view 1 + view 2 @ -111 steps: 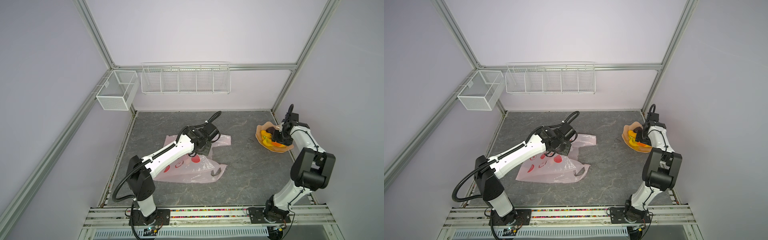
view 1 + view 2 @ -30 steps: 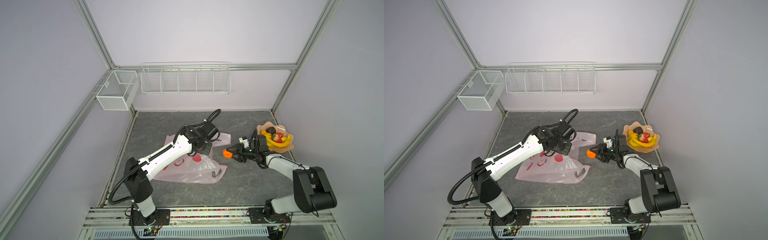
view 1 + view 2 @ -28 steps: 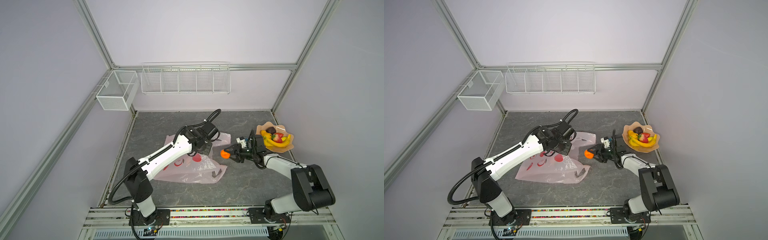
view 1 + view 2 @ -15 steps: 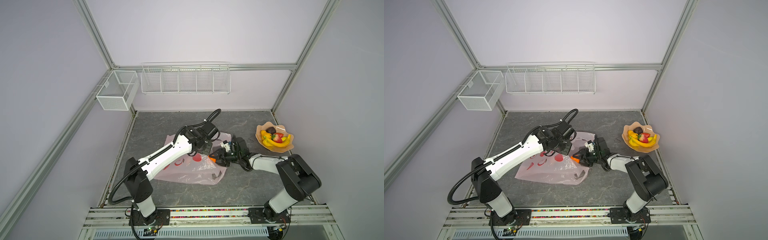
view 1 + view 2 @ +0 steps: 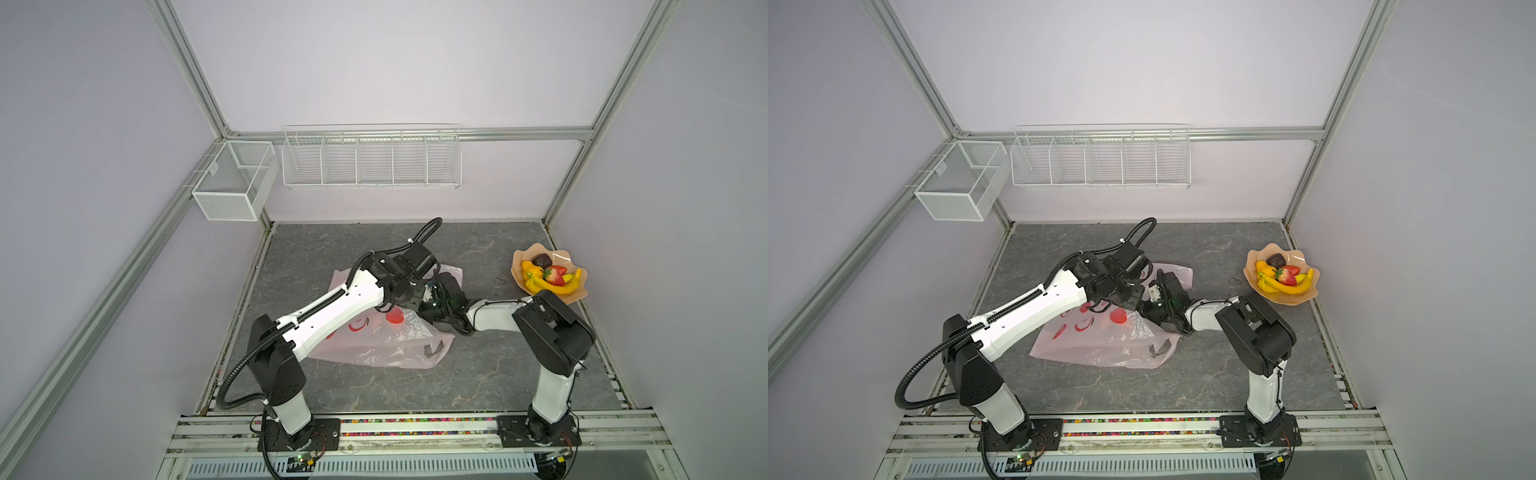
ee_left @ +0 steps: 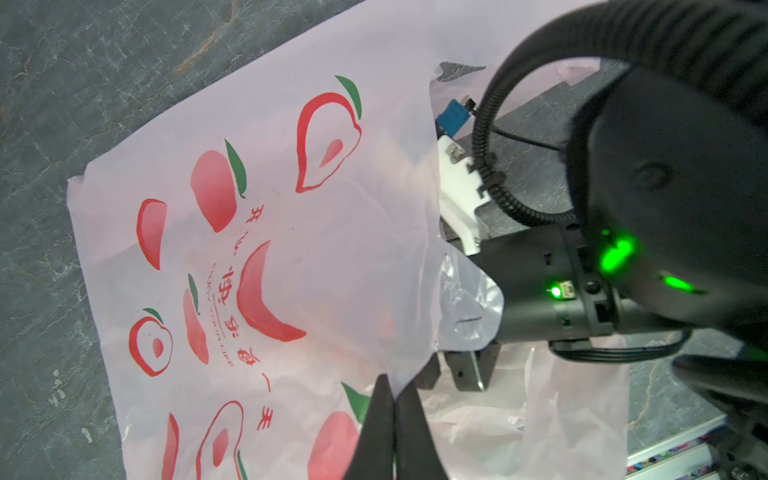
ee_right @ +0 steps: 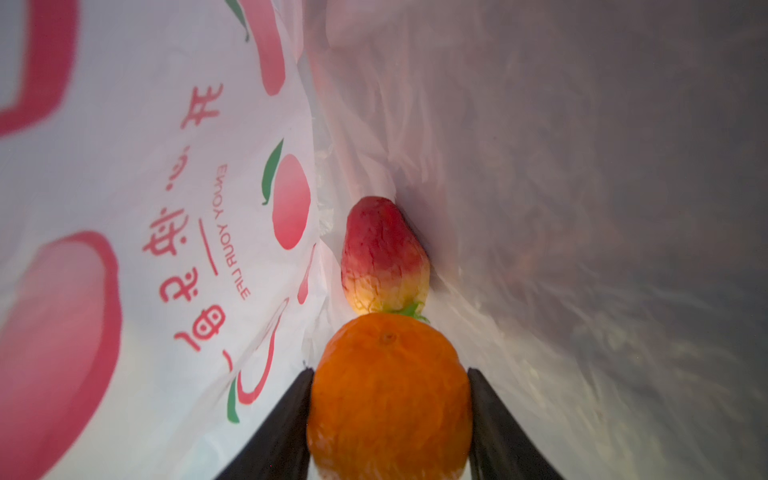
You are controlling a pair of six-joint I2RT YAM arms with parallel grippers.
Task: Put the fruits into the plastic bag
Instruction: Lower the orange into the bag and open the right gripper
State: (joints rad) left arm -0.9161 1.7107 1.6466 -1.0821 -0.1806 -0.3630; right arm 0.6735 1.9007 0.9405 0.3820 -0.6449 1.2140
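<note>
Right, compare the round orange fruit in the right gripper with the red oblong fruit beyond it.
Colour: the round orange fruit is orange throughout; the red oblong fruit fades to yellow at one end. Shape: the orange fruit is round, the red one tapered. State: the right gripper clamps the orange fruit; the red one lies free. Both sit inside the pale-pink printed plastic bag.

Right claw (image 7: 388,419) clamps the orange (image 7: 388,395) inside the plastic bag (image 7: 582,208). A red-yellow fruit (image 7: 382,257) lies just beyond, touching the orange.

A robotics lab test cell: aluminium frame (image 5: 199,79), blank walls (image 5: 374,62), two arms (image 5: 332,307) (image 5: 494,318) bolted to a rail (image 5: 415,428).
</note>
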